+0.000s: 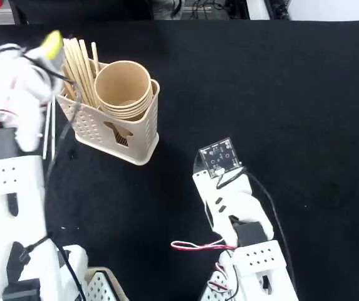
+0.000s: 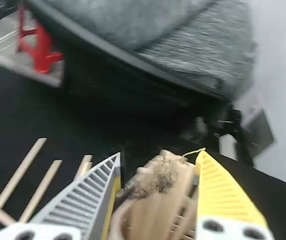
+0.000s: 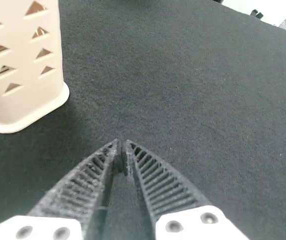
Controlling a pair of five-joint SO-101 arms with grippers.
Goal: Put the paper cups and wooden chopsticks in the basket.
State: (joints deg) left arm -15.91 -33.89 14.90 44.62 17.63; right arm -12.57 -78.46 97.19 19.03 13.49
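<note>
Left end effector [image 2: 158, 154], released, at the tops of the upright wooden chopsticks [image 1: 79, 63] in the basket [image 1: 135, 138]; I judge this arm nearer

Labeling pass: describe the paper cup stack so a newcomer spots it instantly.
On the black table stands a cream perforated basket. Inside it, beside the bundle of thin wooden chopsticks, sits the stack of paper cups: the only round, open-mouthed tan thing there.

Matt brown paper cups [image 1: 124, 88], bare pale wooden chopsticks [image 1: 79, 63], a smooth cream plastic basket [image 1: 119, 135], a rough black cloth table [image 1: 279, 94].
</note>
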